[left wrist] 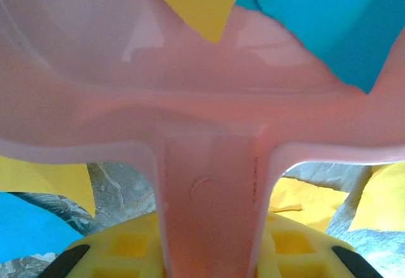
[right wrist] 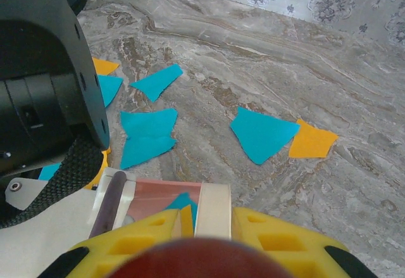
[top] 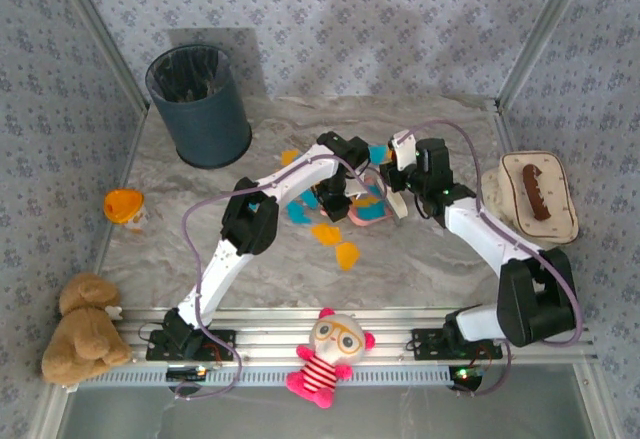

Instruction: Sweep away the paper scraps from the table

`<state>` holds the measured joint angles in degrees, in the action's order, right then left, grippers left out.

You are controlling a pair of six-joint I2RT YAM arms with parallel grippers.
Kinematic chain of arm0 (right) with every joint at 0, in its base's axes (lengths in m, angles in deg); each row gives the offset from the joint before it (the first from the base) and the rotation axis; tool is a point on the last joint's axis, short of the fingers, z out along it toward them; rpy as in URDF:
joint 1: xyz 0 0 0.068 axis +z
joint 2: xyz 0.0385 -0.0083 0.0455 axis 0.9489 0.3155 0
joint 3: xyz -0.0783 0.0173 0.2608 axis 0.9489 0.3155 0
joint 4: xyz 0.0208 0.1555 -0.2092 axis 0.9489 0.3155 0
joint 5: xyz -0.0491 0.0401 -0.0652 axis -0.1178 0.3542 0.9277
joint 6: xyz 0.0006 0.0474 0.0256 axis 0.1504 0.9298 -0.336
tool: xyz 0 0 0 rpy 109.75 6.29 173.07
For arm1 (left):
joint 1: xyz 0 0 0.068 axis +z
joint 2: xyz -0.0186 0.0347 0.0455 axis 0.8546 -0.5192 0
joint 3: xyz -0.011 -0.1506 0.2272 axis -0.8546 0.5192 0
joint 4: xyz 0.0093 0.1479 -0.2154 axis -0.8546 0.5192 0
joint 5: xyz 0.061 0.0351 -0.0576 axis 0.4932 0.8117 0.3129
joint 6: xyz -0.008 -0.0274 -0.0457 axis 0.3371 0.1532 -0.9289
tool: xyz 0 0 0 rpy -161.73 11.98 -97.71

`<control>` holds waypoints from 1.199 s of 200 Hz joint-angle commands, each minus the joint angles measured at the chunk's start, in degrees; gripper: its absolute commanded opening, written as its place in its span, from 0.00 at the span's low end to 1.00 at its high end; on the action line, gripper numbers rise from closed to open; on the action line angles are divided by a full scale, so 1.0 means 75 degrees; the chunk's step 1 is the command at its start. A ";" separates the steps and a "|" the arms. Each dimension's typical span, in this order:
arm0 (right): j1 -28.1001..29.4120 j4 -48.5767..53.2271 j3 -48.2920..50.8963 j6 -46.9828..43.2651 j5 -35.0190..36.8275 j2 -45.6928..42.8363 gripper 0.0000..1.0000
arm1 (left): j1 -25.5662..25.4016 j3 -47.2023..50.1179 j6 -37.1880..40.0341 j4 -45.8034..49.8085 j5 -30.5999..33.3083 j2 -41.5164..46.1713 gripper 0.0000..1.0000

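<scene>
Two grippers clamped on tools, scraps spread mid-table.
Your left gripper (left wrist: 212, 252) pinches the smooth pink dustpan (left wrist: 209, 101) by its flat plastic handle. Torn yellow and cyan paper scraps (right wrist: 262, 135) lie in the pan and around it on the veined, marble-look table (top: 440, 259). Your right gripper (right wrist: 212, 230) is pressed tight on a flat cream tool (right wrist: 212, 205), probably a brush, but it's too close to the lens to be sure. More thin, jagged scraps lie on the table just beyond it, one cyan and one orange piece touching edge to edge.
</scene>
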<state>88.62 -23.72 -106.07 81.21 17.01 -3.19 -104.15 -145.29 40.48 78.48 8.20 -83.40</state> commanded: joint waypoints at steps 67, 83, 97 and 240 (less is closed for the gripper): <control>-0.0046 0.0267 0.0253 0.0631 0.1207 -0.1313 0.00 | -0.0048 0.0881 -0.0106 -0.0748 0.0076 0.1149 0.00; -0.0046 0.0480 0.0264 0.0687 0.1584 -0.1621 0.00 | -0.0048 0.1096 -0.0186 -0.0907 0.0101 0.1376 0.00; -0.0081 0.0694 0.0303 0.0719 0.1783 -0.1898 0.00 | -0.0040 0.1357 -0.0255 -0.1116 0.0073 0.1653 0.00; -0.0499 0.1577 0.0244 0.1219 0.1475 -0.2832 0.00 | 0.0698 0.1751 -0.0743 -0.1277 -0.0968 0.3477 0.00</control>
<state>85.24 -11.65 -103.97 88.73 28.42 -22.73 -99.80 -129.45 35.45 66.62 4.92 -60.60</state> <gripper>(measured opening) 0.253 0.251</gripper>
